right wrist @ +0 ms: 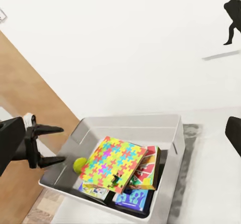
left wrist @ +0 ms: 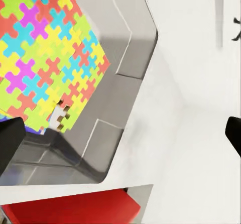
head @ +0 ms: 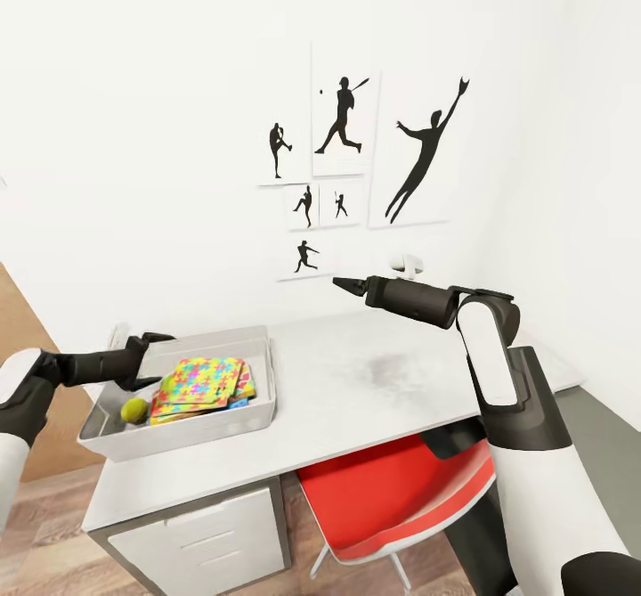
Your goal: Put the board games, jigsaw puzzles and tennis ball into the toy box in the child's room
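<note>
You are working in bright, even, diffuse light with no visible lamp or window. The white wall (head: 160,133) is nearly blown out and almost merges with the table (head: 374,382), which shows only a faint grey smudge of shading. Shadows are soft: a dim one inside the toy box (head: 258,409) and a darker one under the table above the red chair (head: 392,498). Your left wrist view is close and slightly soft, with the jigsaw puzzle (left wrist: 45,58) a little blurred. Straight lines lean toward the head view's edges.
</note>
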Controlling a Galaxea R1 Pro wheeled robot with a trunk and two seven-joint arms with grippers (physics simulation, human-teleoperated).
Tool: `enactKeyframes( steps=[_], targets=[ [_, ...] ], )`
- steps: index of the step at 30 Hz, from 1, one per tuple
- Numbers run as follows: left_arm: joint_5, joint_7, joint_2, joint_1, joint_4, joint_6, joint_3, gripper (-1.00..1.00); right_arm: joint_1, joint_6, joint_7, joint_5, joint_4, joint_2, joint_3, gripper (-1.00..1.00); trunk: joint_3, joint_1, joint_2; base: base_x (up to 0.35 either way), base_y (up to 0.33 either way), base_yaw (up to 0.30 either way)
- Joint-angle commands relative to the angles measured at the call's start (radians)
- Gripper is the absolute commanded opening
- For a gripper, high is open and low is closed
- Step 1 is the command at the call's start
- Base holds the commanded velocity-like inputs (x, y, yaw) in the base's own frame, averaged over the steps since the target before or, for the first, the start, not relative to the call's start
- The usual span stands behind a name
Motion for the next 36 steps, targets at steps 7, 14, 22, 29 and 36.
enactKeyframes(
  steps=[7, 14, 22, 29, 36],
  targets=[
    [0.152, 0.007, 0.127, 0.1, -0.285, 0.006, -0.005, 1.0, 0.001, 0.004, 0.013, 0.011, -0.001, -0.002, 0.0, 1.0, -0.002, 0.001, -0.002, -0.007, 0.0, 0.0],
    [0.321, 0.006, 0.269, 0.271, -0.57, 0.006, -0.005, 1.0, 0.009, 0.008, 0.016, 0.009, -0.001, -0.003, -0.034, 1.0, -0.002, 0.001, -0.002, -0.003, 0.0, 0.0],
    [0.41, -0.011, 0.397, 0.409, -0.659, 0.006, -0.005, 1.0, 0.013, 0.008, 0.021, 0.006, -0.003, -0.007, -0.063, 1.0, 0.004, 0.001, -0.002, -0.118, 0.0, -0.092],
    [0.414, -0.139, 0.415, 0.49, -0.699, 0.006, -0.031, 1.0, 0.025, 0.008, 0.022, 0.002, -0.005, -0.01, -0.07, 1.0, 0.013, 0.001, -0.002, -0.027, 0.0, -0.175],
    [0.406, -0.258, 0.418, 0.5, -0.719, 0.006, -0.158, 1.0, 0.047, 0.008, 0.086, -0.003, -0.006, -0.038, -0.141, 1.0, 0.022, 0.001, -0.002, -0.004, 0.0, -0.183]
  ],
)
